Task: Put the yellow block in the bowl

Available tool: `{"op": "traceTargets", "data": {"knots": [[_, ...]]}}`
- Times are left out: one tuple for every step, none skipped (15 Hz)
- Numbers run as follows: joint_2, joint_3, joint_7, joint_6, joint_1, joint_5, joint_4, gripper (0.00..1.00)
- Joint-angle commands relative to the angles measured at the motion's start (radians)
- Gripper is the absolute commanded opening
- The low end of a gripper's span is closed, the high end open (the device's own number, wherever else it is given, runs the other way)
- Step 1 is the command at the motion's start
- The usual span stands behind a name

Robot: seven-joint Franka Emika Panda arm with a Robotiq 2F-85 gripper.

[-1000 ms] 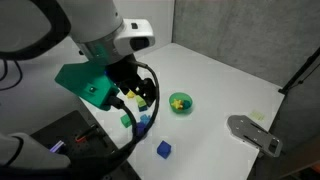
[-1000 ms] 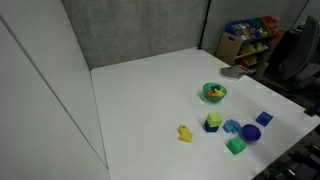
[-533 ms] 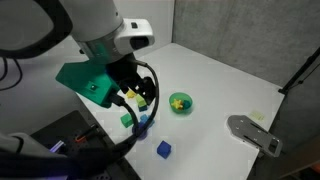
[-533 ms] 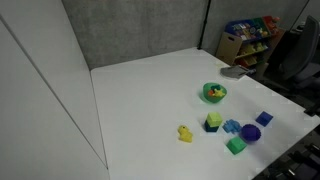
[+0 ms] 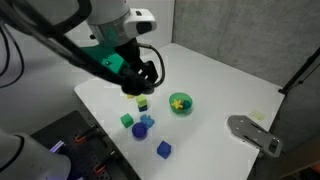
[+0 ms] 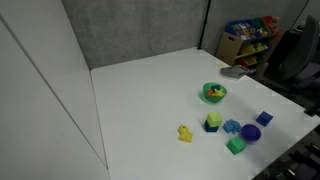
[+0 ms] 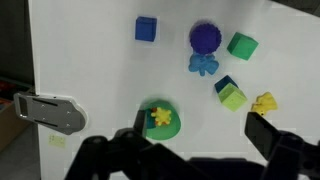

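Observation:
The yellow block (image 7: pixel 232 97), a lime-tinged cube, sits on top of a dark blue block (image 7: pixel 224 84). It also shows in both exterior views (image 5: pixel 142 103) (image 6: pixel 213 122). The green bowl (image 7: pixel 147 109) holds a yellow star-like piece (image 7: pixel 160 117); the bowl shows in both exterior views (image 5: pixel 189 104) (image 6: pixel 207 97). My gripper (image 7: pixel 200 131) is open and empty, high above the table, with the bowl near one finger and the block near the other. In an exterior view the gripper (image 5: pixel 146 82) hangs above the block.
Near the block lie a blue flower piece (image 7: pixel 205 65), a purple round piece (image 7: pixel 205 37), a green block (image 7: pixel 242 45), a blue cube (image 7: pixel 146 28) and a bright yellow rubber duck. A grey metal plate (image 7: pixel 50 110) lies beyond the bowl.
My arm has moved a little sideways, still high over the table, and the yellow block and its neighbours still show in the exterior view. No object has moved.

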Motion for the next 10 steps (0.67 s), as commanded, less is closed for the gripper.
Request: {"op": "traceTargets", "data": {"knots": [[0.121,0.030,0.037,0.001,0.032,0.052,0.097,1.00],[0.151,0.039,0.050,-0.001,0.040,0.069,0.118,1.00],[0.177,0.048,0.062,0.001,0.044,0.083,0.135,1.00],[0.206,0.058,0.074,0.002,0.049,0.099,0.153,1.00],[0.236,0.069,0.087,0.008,0.052,0.109,0.166,1.00],[0.264,0.078,0.097,0.009,0.054,0.122,0.179,1.00],[0.295,0.088,0.110,0.015,0.055,0.134,0.189,1.00],[0.323,0.098,0.124,0.020,0.056,0.145,0.195,1.00],[0.347,0.110,0.141,0.026,0.057,0.157,0.197,1.00],[0.370,0.120,0.155,0.030,0.059,0.170,0.199,1.00]]}}
